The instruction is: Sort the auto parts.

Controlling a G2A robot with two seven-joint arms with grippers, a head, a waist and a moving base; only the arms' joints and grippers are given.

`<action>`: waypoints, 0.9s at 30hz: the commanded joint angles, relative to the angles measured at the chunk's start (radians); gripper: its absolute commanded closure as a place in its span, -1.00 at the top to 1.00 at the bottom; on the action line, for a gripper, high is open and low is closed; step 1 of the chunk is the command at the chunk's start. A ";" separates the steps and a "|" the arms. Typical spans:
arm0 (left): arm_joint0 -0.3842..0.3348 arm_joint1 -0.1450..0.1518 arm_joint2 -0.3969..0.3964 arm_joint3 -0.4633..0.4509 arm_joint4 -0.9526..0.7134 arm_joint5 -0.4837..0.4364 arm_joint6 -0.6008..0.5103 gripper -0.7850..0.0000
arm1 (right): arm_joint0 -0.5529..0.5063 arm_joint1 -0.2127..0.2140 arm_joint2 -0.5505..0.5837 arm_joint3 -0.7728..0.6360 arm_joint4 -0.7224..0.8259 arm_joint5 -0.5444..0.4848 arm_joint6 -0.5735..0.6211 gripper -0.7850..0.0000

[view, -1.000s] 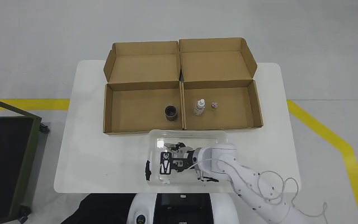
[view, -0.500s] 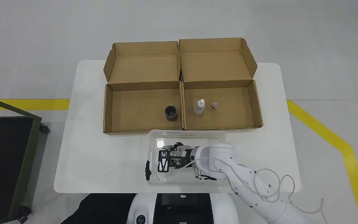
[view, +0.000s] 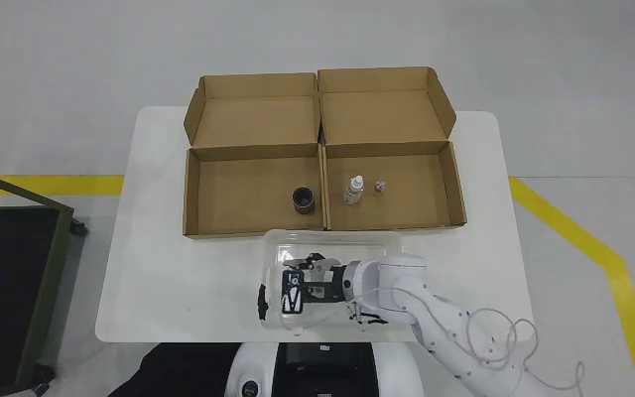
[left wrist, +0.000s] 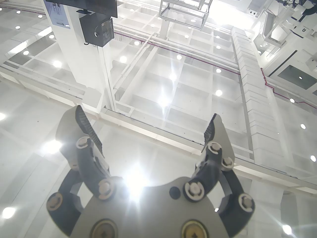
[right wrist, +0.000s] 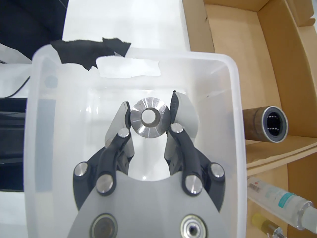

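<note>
boxes (view: 243, 213) stand just behind the bin (view: 332, 235). the left gripper (left wrist: 146, 115) is spread wide and empty, pointing up. the right gripper (right wrist: 150, 110) is down inside the bin, pinched onto the rim of a metal ring (right wrist: 148, 131) by its tips alone. that smooth, narrow hold could let the ring twist or drop on lifting, or a hasty lift could knock it against the bin wall.
</note>
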 commanded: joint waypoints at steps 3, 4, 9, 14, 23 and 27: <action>0.000 0.000 0.000 0.000 0.000 0.000 0.000 1.00 | -0.023 0.008 0.030 -0.059 0.003 0.005 -0.033 -1.00; 0.000 0.000 0.000 0.000 0.000 0.000 0.000 1.00 | -0.028 0.010 0.039 -0.077 0.005 0.007 -0.046 -1.00; 0.000 0.000 0.000 0.000 0.000 0.000 0.000 1.00 | -0.052 0.019 0.077 -0.139 0.020 0.002 -0.098 -1.00; 0.000 0.000 0.000 0.000 0.000 0.000 0.000 1.00 | -0.064 0.025 0.117 -0.189 0.060 0.012 -0.142 -1.00; 0.000 0.000 0.000 0.000 0.000 0.000 0.000 1.00 | -0.066 0.034 0.215 -0.217 0.197 0.007 -0.272 -1.00; 0.000 0.000 0.000 0.000 0.000 0.000 0.000 1.00 | -0.075 0.039 0.267 -0.211 0.242 0.005 -0.344 -1.00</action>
